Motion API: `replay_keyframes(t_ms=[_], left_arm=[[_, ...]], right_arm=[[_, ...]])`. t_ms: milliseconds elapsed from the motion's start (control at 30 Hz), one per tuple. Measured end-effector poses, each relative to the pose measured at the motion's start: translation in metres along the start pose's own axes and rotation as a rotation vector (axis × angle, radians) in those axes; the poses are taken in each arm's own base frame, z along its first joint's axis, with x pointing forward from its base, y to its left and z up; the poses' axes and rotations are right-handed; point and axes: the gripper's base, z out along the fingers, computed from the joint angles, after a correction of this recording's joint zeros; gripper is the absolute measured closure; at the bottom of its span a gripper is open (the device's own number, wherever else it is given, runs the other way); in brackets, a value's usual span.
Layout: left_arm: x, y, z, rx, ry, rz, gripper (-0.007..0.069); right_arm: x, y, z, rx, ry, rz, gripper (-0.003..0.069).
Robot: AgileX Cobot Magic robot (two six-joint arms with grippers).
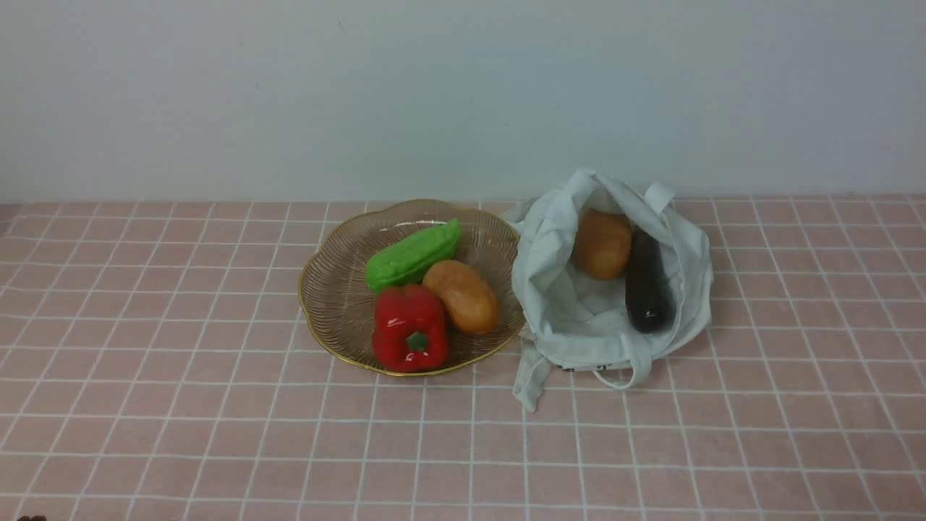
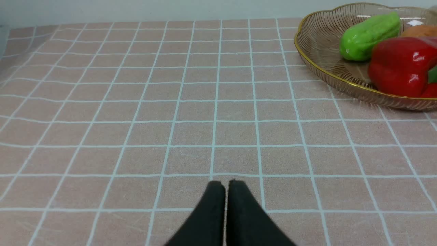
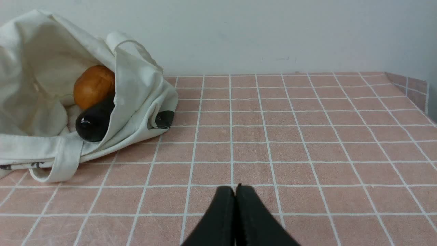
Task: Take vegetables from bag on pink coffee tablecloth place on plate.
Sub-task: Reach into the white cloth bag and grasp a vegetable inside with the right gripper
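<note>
Your plate [image 1: 333, 304] holds gourd [image 1: 411, 255], pepper [image 1: 409, 327] and potato [image 1: 461, 295]; the bag [image 1: 579, 325], a second potato [image 1: 602, 244] and eggplant [image 1: 646, 286]; left gripper [image 2: 226, 182] and right gripper [image 3: 235, 188] pressed together.

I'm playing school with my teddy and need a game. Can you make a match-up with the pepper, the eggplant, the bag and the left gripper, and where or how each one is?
Things:
1. pepper
2. eggplant
3. bag
4. left gripper

Place or state:
A. inside the bag
B. shut
C. on the plate
D. lying open on the tablecloth, right of the plate

Pairs: 1-C, 2-A, 3-D, 4-B
</note>
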Motion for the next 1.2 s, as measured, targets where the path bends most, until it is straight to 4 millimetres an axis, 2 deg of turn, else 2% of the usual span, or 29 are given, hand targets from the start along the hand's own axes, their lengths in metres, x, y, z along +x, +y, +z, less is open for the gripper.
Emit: replay_keyframes(t_ms=[967,1033,1133,1167,1200], left_arm=[[0.0000,0.0000,0.0000,0.000,0.000,0.000,0.0629],[0.0000,0.0000,0.0000,0.000,0.000,0.000,0.0629],[0.0000,0.0000,0.0000,0.000,0.000,0.000,0.0629],[0.0000,0.0000,0.0000,0.000,0.000,0.000,0.0629],[0.0000,0.0000,0.0000,0.000,0.000,0.000,0.0629]], right_arm=[[0.0000,0.0002,0.0000,-0.003,0.000,0.016,0.0673],[-0.0008,0.0017,0.0000,-0.019,-0.008,0.133,0.0673],[-0.0045,0.0071,-0.0002,-0.092,-0.033,0.549,0.0673],[-0.0052,0.0073,-0.0003,-0.096,-0.039,0.579,0.0673],[-0.0078,0.0089,-0.0006,-0.128,-0.050,0.765,0.0673]])
